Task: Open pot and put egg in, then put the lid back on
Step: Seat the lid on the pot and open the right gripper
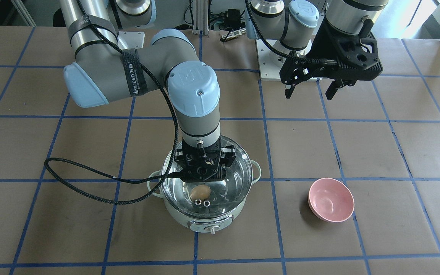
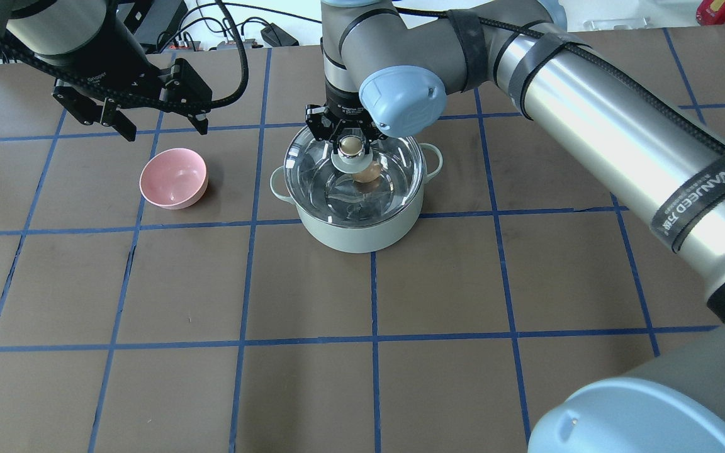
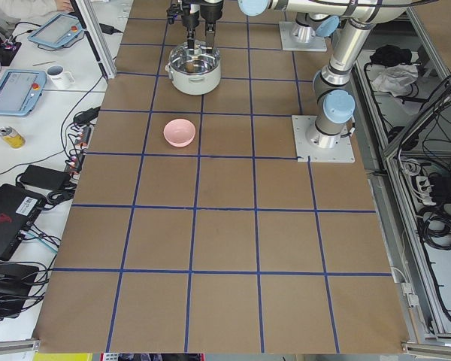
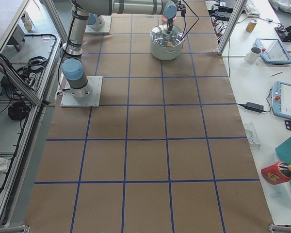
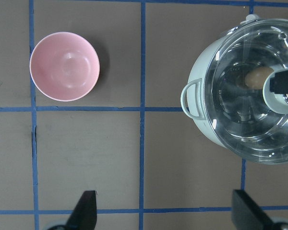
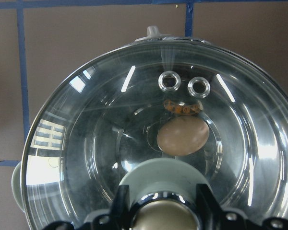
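- table [image 2: 463,283]: brown paper w/ a blue tape grid.
- right arm [image 2: 620,132]: reaches in over the pot, wrist pointing straight down.
- pot [image 2: 362,238]: mint green and upright, loop handles out to the sides, white dial facing away from the robot.
- lid [image 6: 110,120]: clear glass, looks seated flat on the pot's rim afaict. Can't spot a gap anywhere in the wrist views.
- bowl [image 2: 172,179]: pink, beside the pot on the robot's left, not touching it.
- left gripper [image 1: 308,93]: jaws spread wide, nothing in them. Hangs in the air behind the bowl, well apart from the pot.
- right gripper [image 2: 350,146]: dead over the lid's centre, fingers pinched on either side of the knob [image 6: 165,216] w/ no gap I can see, so it's got hold of the lid.
- egg [image 6: 183,135]: inside the pot under the glass, lying on its side on the steel bottom. It's a bit off centre toward the vent rings [image 6: 169,80], long axis roughly crosswise in the right wrist view.
- my read: basically done, prob just let go and lift off. The knob sits right between the right fingers w/ the lid directly below, so straight up is the safe way out. Any sideways drift could drag the lid off the rim.
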Robot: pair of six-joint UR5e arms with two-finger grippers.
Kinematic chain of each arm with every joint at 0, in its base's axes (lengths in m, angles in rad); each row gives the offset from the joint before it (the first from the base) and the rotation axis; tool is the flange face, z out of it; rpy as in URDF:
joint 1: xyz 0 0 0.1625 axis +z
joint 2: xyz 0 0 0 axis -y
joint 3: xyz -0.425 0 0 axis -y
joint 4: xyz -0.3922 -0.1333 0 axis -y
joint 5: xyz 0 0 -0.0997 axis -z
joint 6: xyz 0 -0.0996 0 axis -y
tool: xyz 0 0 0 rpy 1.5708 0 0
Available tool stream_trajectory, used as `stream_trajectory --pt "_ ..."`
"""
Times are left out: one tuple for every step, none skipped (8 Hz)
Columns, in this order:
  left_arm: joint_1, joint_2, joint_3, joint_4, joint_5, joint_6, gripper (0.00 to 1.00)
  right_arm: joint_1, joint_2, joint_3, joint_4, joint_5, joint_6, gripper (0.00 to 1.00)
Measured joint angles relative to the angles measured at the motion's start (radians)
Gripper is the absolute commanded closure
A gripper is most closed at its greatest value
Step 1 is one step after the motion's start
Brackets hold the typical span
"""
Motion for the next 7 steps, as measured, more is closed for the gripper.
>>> stream_trajectory --pt "-0.001 -0.004 -0.002 -0.001 -0.003 -0.001 0.00 -0.003 -0.001 0.000 0.000 -0.002 -0.004 1.00" --pt "-0.005 -0.007 -0.004 -0.006 -0.004 -0.003 0.00 -0.005 -0.002 0.000 0.001 -0.003 -0.006 1.00" --pt "-0.012 -0.008 -0.005 -0.009 -0.003 -0.005 0.00 -0.007 -0.002 0.001 0.001 -0.003 -0.008 1.00" --pt "-0.017 -0.008 -0.005 -0.010 0.000 -0.006 0.00 -0.007 -0.001 0.002 0.001 -0.003 -0.010 1.00" --pt "-0.019 -0.008 -0.006 -0.011 0.001 -0.007 0.00 -0.008 0.000 0.002 0.000 -0.003 -0.011 1.00" --pt "-0.021 -0.008 -0.006 -0.011 0.003 -0.007 0.00 -0.008 0.001 0.003 0.000 -0.003 -0.012 1.00" --pt "-0.021 -0.007 -0.006 -0.012 0.004 -0.007 0.00 -0.008 0.002 0.003 0.000 -0.003 -0.012 1.00"
